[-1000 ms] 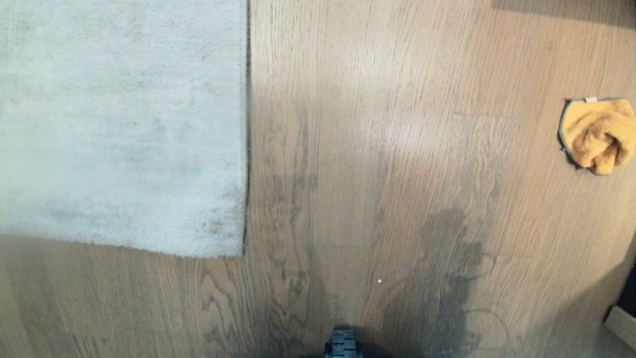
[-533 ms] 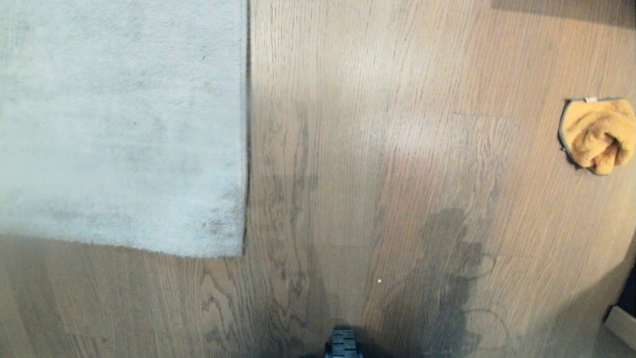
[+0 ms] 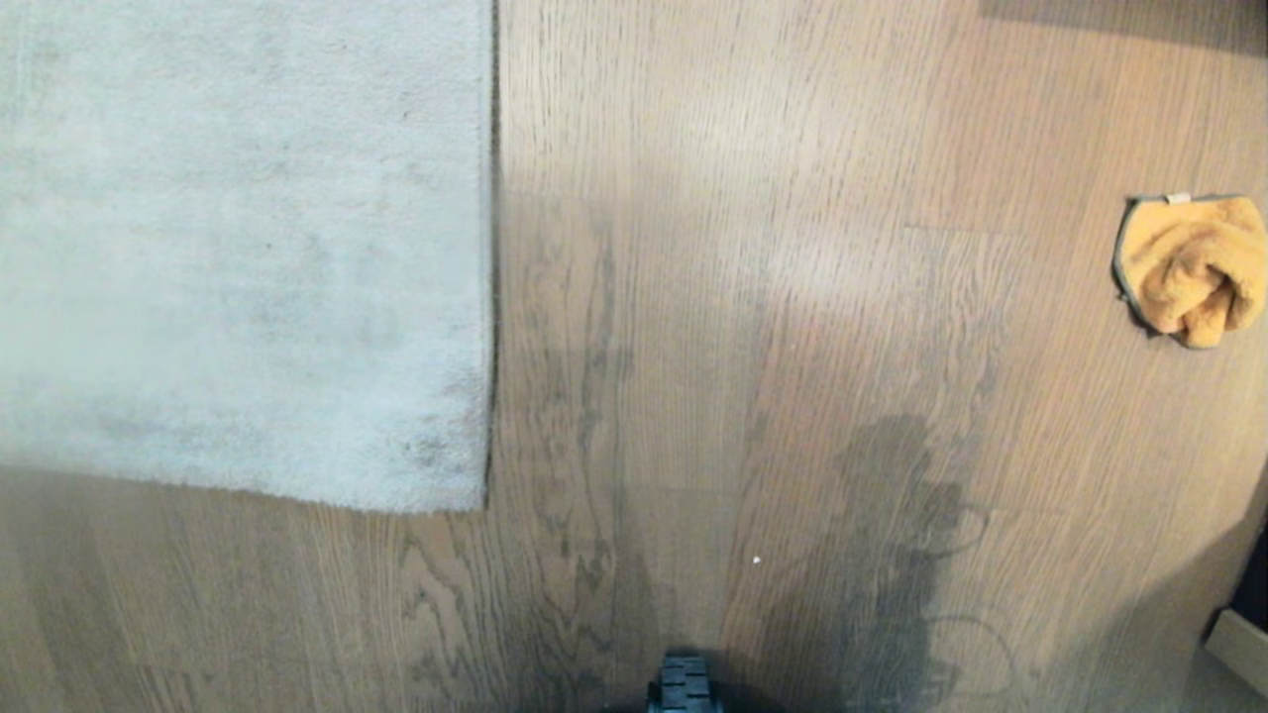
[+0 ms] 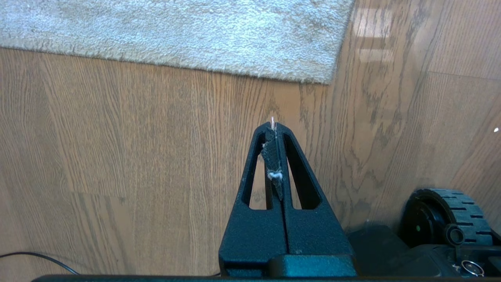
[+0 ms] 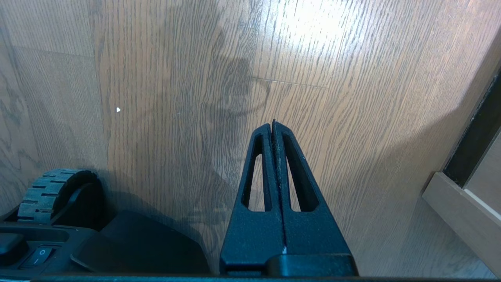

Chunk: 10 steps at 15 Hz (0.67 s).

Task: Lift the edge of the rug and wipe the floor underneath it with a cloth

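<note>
A pale grey rug (image 3: 238,248) lies flat at the left of the head view, its rug edge (image 3: 489,257) running straight down to a square corner (image 3: 474,500). The corner (image 4: 325,76) also shows in the left wrist view. Light brown wood floor (image 3: 753,327) fills the rest. The orange-tan cloth (image 3: 1194,267) lies crumpled at the far right edge, with grey edging and a white tag. My left gripper (image 4: 274,127) is shut over bare floor, short of the rug, with bits of lint on its pads. My right gripper (image 5: 272,125) is shut and empty over bare floor. Neither arm shows in the head view.
A black base wheel (image 3: 682,683) sits at the bottom centre, also seen as a wheel (image 4: 446,211) by the left gripper and a wheel (image 5: 54,192) by the right. A pale skirting board and dark gap (image 5: 462,203) stand at the right. A black cable (image 4: 35,258) lies on the floor.
</note>
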Available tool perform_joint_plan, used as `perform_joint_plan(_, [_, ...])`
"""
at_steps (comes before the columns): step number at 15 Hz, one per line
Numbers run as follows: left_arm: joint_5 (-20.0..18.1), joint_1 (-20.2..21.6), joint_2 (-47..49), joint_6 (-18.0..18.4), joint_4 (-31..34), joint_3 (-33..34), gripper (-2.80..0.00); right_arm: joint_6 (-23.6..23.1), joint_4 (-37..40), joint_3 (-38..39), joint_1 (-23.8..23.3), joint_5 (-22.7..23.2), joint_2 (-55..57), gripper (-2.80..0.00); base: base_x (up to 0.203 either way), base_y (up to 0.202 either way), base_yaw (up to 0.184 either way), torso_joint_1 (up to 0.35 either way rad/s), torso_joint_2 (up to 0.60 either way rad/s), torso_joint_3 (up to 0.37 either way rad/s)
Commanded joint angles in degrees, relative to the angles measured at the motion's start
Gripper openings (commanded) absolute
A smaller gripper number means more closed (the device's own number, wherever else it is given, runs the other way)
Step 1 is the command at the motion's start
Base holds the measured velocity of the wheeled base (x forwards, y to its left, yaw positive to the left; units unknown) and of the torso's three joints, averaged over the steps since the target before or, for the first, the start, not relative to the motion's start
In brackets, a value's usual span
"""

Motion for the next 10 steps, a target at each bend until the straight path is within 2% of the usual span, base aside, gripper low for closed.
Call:
perform_joint_plan(1, [0.0, 0.0, 0.0, 0.0, 0.0, 0.0, -2.80, -0.1, 0.0, 0.0, 0.0, 0.1, 0.2, -2.80, 0.000, 0.000, 0.000, 0.000, 0.00, 0.000])
perform_joint_plan(10, [0.0, 0.0, 0.0, -0.5, 0.0, 0.0, -2.80, -0.1, 0.0, 0.0, 0.0, 0.0, 0.2, -2.80, 0.000, 0.000, 0.000, 0.000, 0.00, 0.000])
